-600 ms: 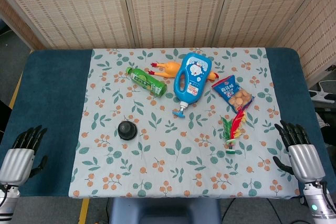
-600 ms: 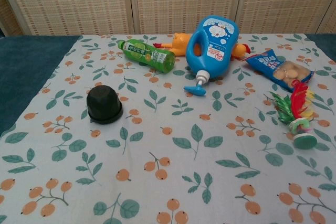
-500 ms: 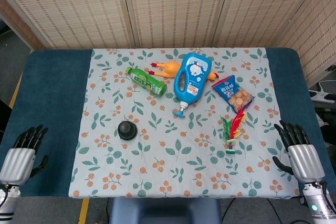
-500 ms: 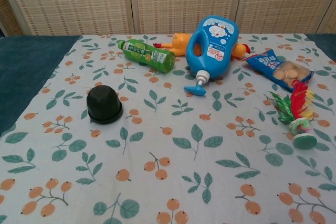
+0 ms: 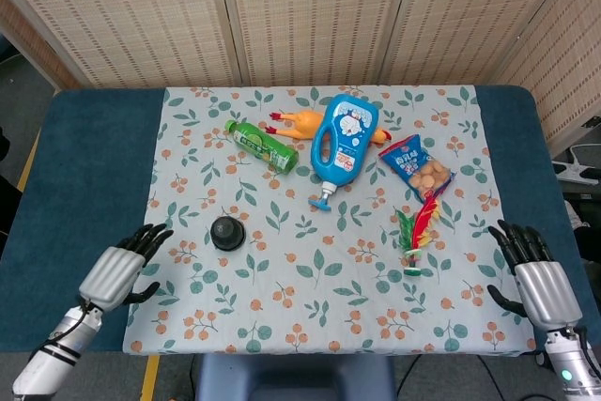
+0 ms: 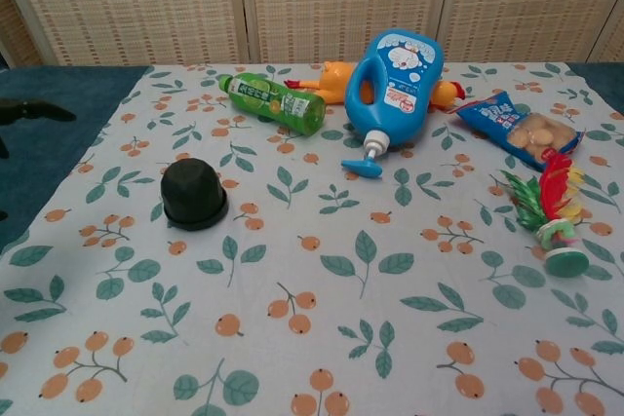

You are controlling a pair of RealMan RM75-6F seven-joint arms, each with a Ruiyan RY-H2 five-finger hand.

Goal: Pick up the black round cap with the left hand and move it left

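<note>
The black round cap (image 5: 225,232) (image 6: 193,194) stands on the floral cloth, left of the middle. My left hand (image 5: 120,269) hovers at the cloth's left edge, down-left of the cap and apart from it, fingers spread and holding nothing. In the chest view only a dark fingertip (image 6: 34,112) of it shows at the left border. My right hand (image 5: 537,279) hovers at the table's front right corner, fingers apart and empty.
Behind the cap lie a green bottle (image 5: 262,146), a rubber chicken (image 5: 299,123) and a blue detergent bottle (image 5: 343,143). A snack bag (image 5: 416,167) and a feather shuttlecock (image 5: 418,230) sit at the right. Blue table surface (image 5: 89,176) lies left of the cloth.
My left hand has moved right and forward from the table's left corner toward the cap and now reaches the cloth's edge. The right hand and the objects stay put.
</note>
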